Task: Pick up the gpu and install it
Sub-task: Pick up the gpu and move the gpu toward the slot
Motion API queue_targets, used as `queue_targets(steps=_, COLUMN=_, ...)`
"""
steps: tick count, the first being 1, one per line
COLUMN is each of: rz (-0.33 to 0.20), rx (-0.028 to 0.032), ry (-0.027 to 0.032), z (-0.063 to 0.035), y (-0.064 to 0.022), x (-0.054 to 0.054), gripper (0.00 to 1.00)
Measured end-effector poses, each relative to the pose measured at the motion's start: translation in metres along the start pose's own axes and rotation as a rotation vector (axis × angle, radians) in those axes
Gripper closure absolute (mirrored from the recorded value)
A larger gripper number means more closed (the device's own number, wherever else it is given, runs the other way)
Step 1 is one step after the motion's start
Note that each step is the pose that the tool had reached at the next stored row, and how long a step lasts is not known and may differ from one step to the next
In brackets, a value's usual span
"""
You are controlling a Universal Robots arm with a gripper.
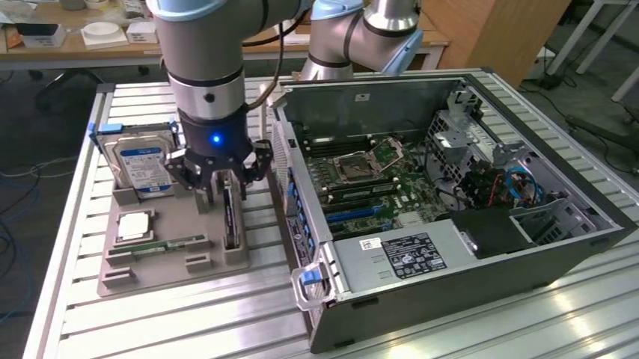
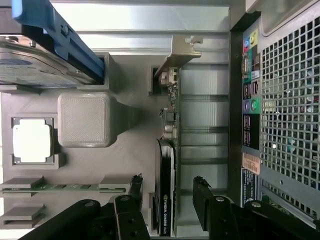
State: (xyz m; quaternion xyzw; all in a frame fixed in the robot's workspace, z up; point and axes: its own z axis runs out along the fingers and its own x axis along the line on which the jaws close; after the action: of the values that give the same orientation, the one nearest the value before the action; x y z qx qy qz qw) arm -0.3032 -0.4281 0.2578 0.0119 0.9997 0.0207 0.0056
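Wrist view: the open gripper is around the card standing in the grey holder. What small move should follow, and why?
Probably lower the open gripper further around the gpu, a green circuit board with a black boxy cooler standing on edge in the grey plastic holder. Its fingers straddle it, a gap on each side, so nothing grips it yet.

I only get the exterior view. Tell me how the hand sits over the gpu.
Observer: In the wrist view the gpu stands on edge in the gray holder, between the open hand's two fingers.
Operator: Confirm contact.
Observer: None; a gap shows between each finger and the card.
Operator: Give me the bracket end.
Observer: The silver bracket is at the card's end away from the hand.
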Motion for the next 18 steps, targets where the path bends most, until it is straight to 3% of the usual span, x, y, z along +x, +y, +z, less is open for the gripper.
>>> queue_targets(steps=3, rz=0.004, rx=0.0001, ry=-0.0003, z=0.0054, y=-0.0002, x=0.000, gripper=0.47)
queue_targets(steps=9, rz=0.076, rx=0.0008, ry=-0.0031, z=0.0163, y=-0.0005, x=0.000, gripper=0.47)
queue_targets(steps=18, rz=0.076, rx=0.0010, ry=-0.0031, z=0.0285, y=-0.0010, x=-0.001, gripper=0.47)
